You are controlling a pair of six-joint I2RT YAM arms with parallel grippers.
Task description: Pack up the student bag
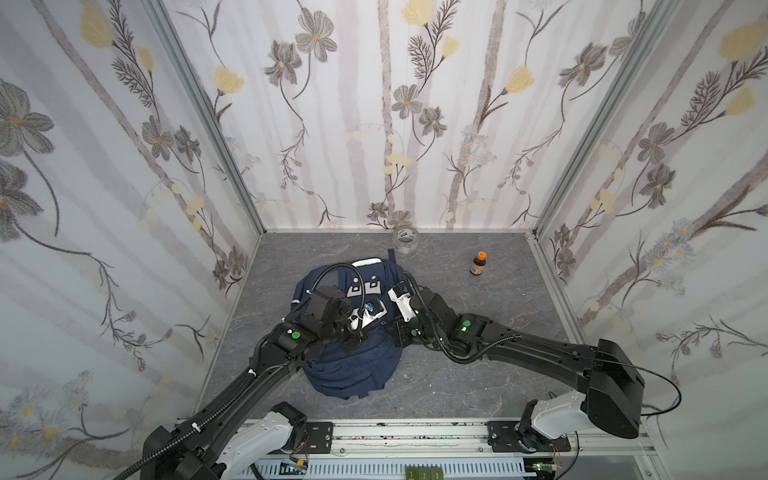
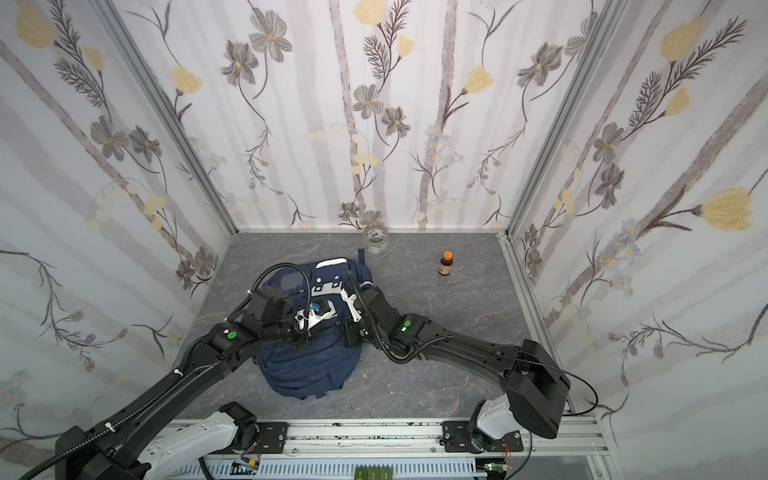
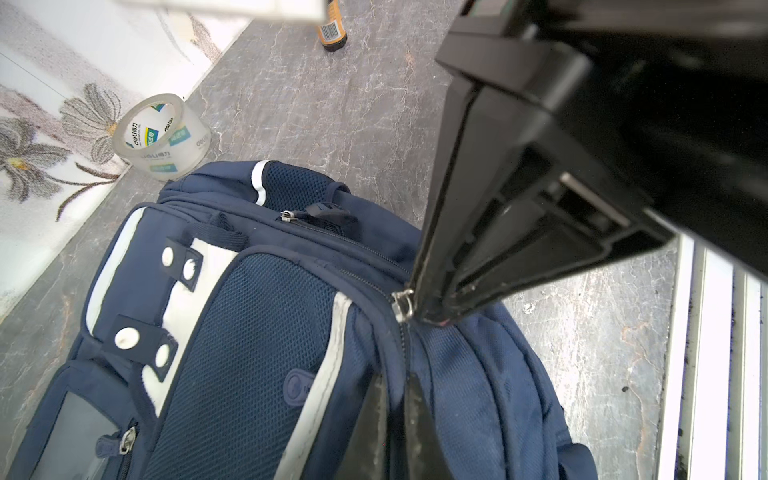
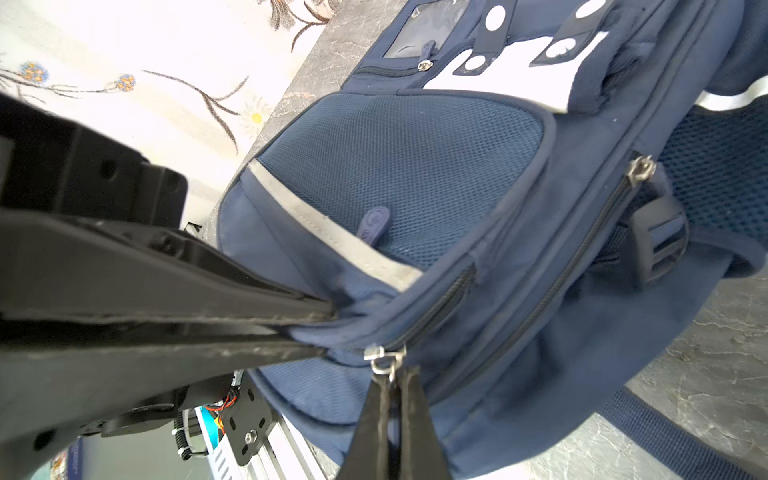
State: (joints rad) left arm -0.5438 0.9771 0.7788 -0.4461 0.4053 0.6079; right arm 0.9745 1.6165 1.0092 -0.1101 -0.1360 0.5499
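Observation:
The student bag (image 1: 353, 370) (image 2: 307, 374), navy with white patches and grey trim, lies on the grey table with both arms over it. In the right wrist view my right gripper (image 4: 394, 372) is shut on the metal zip pull (image 4: 384, 360) of one of the bag's zips. My left gripper (image 3: 397, 376) is shut on a fold of the bag's fabric (image 3: 478, 374) beside the same zip. Its fingers reach in from the side in the right wrist view, close to the pull. A second zip slider (image 4: 642, 168) sits further along the bag. The bag's inside is hidden.
A roll of clear tape (image 1: 405, 240) (image 3: 162, 133) stands near the back wall behind the bag. A small brown bottle with an orange cap (image 1: 478, 264) stands to the back right. Flowered walls close three sides, and a metal rail (image 1: 415, 436) runs along the front.

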